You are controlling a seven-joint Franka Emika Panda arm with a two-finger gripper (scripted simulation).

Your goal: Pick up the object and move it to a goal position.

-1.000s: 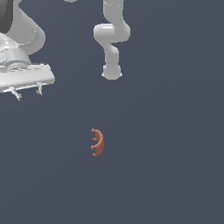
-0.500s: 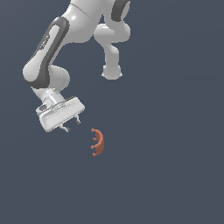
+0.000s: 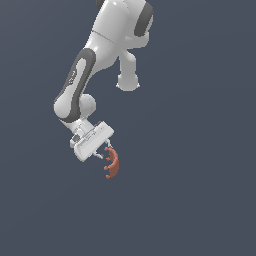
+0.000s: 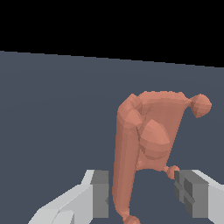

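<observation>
Gripper [image 3: 102, 151] fingers spread wide, straddled reddish-orange crescent [image 3: 112, 163] at frame centre, not clamped; off-centre closing risked crescent skidding across worktop [image 3: 200, 200].

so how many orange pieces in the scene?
1. The orange crescent piece lies on the floor at the gripper; in the wrist view it sits between the open fingers.

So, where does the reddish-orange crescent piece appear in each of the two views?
Exterior view: the crescent piece lies slightly left of centre and below it, at the gripper tips.
Wrist view: the piece fills the centre, standing between the two fingers.
Shared landmark: the gripper's fingers.
</observation>
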